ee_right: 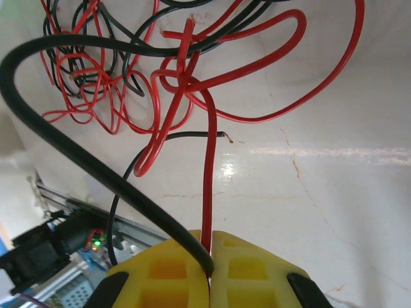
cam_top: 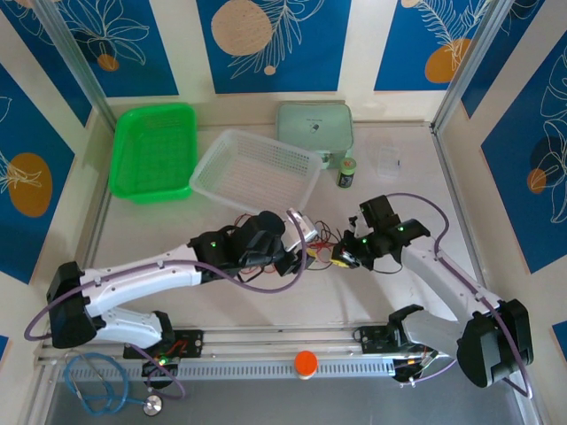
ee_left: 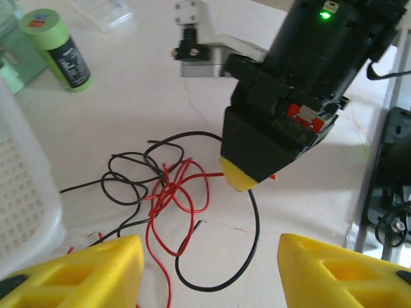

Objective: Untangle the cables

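Pinching the cables [ee_right: 207, 192] tight between the right fingers [ee_right: 199, 282] at bottom centre, under their tangle. Holding the left fingers [ee_left: 96, 269] released at the lower corners, their gap just below the loops on the surface [ee_left: 128, 109].

Right claw [ee_right: 210, 242]: fingers pressed together, pinching red cable [ee_right: 207, 167]; black cable [ee_right: 70, 154] enters the same gap.
Loops: both colours intertwined upper left, over white desk [ee_right: 321, 192].

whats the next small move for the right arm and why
Probably draw the right gripper gently back: it is shut on the red wire, which runs straight to a knot among loops of the black wire. The left gripper, open nearby, could then hold the black wire.
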{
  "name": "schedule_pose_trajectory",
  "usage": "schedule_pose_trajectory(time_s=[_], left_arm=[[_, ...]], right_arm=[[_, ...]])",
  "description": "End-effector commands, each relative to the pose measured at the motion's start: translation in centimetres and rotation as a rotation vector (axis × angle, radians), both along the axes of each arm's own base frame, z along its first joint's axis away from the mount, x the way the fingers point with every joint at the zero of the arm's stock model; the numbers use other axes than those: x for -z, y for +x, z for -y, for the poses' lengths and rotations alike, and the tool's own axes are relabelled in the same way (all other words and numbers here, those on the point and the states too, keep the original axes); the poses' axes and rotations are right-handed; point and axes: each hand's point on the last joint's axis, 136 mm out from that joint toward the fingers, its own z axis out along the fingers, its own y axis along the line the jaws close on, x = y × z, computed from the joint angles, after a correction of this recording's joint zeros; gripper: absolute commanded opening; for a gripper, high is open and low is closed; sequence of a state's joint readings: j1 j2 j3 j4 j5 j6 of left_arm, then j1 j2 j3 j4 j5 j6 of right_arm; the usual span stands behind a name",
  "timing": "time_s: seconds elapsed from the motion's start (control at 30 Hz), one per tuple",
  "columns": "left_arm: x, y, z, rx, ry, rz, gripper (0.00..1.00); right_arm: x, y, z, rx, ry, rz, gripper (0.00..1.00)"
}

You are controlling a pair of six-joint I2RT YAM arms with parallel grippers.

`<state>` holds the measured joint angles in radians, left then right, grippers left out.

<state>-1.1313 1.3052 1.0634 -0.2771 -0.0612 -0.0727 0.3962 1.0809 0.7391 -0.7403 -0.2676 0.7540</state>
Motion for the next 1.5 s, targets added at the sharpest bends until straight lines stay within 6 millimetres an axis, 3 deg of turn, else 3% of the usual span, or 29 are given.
schedule_pose_trajectory(time_s=[0.0, 0.13, 0.3, 0.47, 0.6, 0.77, 0.87, 0.97, 1.23, 1.47], left_arm=[[1.6, 0.0, 0.9, 0.055, 0.039, -0.043, 0.48], [4.6, 0.2, 2.6, 0.101, 0.059, -0.07, 0.43], [6.2, 0.8, 3.9, 0.109, 0.07, -0.077, 0.4], [7.3, 2.0, 3.7, 0.068, 0.102, -0.033, 0.41], [9.6, 3.0, 3.4, 0.025, 0.165, -0.016, 0.42], [11.0, 4.8, 3.0, -0.049, 0.199, 0.027, 0.31], [10.6, 5.9, 2.5, -0.1, 0.208, 0.069, 0.19], [9.8, 6.5, 2.0, -0.13, 0.203, 0.101, 0.0], [6.2, 6.0, -0.5, -0.2, 0.114, 0.136, 0.0], [4.9, 5.1, -3.2, -0.255, 0.067, 0.12, 0.0]], right_arm=[[-1.0, 0.7, -0.6, -0.081, -0.007, 0.129, 0.0], [-2.0, 0.7, -0.8, -0.138, -0.003, 0.197, 0.0], [-2.2, 0.5, -0.5, -0.142, -0.015, 0.213, 0.0], [-2.0, 0.4, -0.8, -0.132, 0.007, 0.207, 0.0], [-2.0, 0.3, -0.8, -0.13, 0.013, 0.202, 0.0], [-2.2, -0.1, -0.6, -0.122, 0.014, 0.202, 0.0], [-2.5, -0.3, -0.2, -0.111, 0.008, 0.208, 0.0], [-2.5, -0.5, 0.4, -0.093, -0.003, 0.203, 0.0], [-2.2, 0.0, 2.2, 0.017, -0.013, 0.167, 0.0], [-2.2, 0.5, 2.9, 0.069, 0.026, 0.152, 0.0]])
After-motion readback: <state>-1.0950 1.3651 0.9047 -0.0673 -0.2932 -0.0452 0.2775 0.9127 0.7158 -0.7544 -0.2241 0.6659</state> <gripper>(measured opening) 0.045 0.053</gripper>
